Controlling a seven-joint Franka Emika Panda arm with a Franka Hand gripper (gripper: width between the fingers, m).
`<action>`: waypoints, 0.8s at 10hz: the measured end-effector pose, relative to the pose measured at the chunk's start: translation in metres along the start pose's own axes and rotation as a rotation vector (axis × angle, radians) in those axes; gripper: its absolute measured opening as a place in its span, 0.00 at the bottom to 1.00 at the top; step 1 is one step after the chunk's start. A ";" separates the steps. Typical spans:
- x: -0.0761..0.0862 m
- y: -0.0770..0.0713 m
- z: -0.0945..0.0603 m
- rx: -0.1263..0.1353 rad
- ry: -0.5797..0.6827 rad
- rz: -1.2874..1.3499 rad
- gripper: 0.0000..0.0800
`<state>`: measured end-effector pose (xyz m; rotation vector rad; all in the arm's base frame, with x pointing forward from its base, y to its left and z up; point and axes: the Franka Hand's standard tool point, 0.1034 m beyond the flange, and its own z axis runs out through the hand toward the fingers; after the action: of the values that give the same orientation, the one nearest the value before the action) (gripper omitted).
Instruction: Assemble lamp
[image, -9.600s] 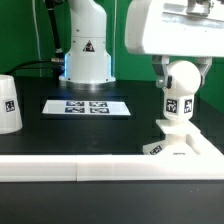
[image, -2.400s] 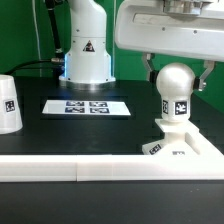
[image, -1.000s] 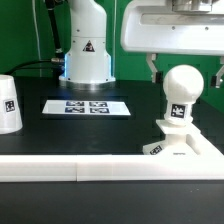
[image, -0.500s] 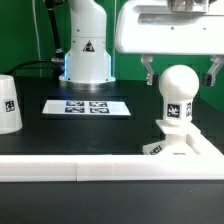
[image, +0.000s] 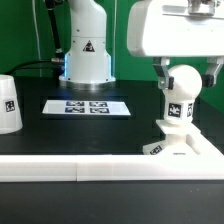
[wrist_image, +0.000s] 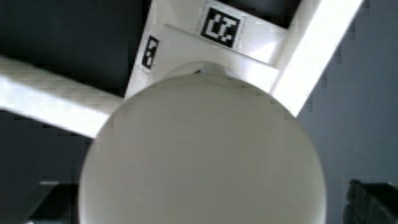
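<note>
The white ball-shaped bulb (image: 181, 92) stands upright in the flat square lamp base (image: 183, 150) at the exterior view's right, both with square tags. My gripper (image: 187, 72) is low over the bulb, open, with one finger on each side of the bulb's upper half; the right finger stands clear of it. In the wrist view the bulb (wrist_image: 205, 150) fills the space between the dark fingertips (wrist_image: 368, 195), with the base (wrist_image: 214, 45) beyond it. The tapered white shade (image: 8, 104) stands at the exterior view's left edge, far from the gripper.
The marker board (image: 88, 106) lies flat in the middle of the black table. The white robot pedestal (image: 86, 45) stands behind it. A white wall (image: 70, 168) runs along the table's front edge.
The gripper has opened wider, and its fingers now straddle the bulb's upper half. The bulb has turned; the base and shade have not moved.
</note>
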<state>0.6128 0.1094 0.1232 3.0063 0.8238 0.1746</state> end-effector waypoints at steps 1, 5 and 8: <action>-0.001 0.002 0.000 -0.001 0.000 -0.068 0.87; -0.004 0.011 0.000 -0.021 -0.015 -0.360 0.87; -0.006 0.012 0.002 -0.034 -0.030 -0.503 0.87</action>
<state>0.6145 0.0958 0.1210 2.6519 1.5101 0.1283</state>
